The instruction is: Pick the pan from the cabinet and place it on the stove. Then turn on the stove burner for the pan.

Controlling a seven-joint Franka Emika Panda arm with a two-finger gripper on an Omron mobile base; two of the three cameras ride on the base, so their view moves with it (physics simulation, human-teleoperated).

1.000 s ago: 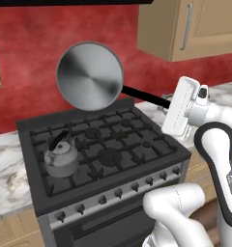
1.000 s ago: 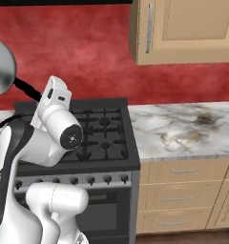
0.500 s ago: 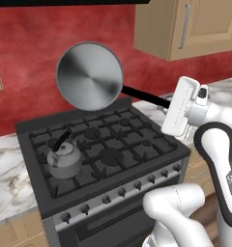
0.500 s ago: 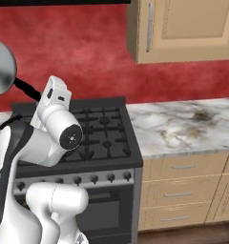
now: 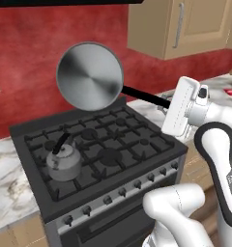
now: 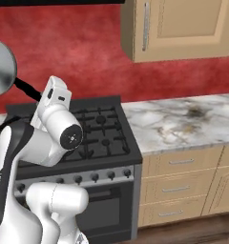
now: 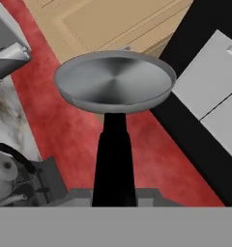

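- Silver steel identifies the pan you see in the left base view: it is held in the air above the rear of the stove, tilted on edge so that its round face turns toward you. Its thin black handle runs right and slightly down to the gripper, whose jaws are closed narrowly on the handle's end. A squat grey kettle stands on the front left grate, well apart from the pan. A row of small knobs lines the stove's front edge. The cabinet hangs on the red wall at upper right, doors closed
- Right base view: you find the pan cut by the left edge of the picture, high over the stove, with the handle slanting down to the white hand. The fingers are hidden behind the hand here. The cabinet is above the marble counter, which adjoins the stove on the right, with tan drawer units below
- Hand view: you look along the handle, which rises from between the finger tips at the bottom to the pan. The kettle shows at lower left on the stove grate
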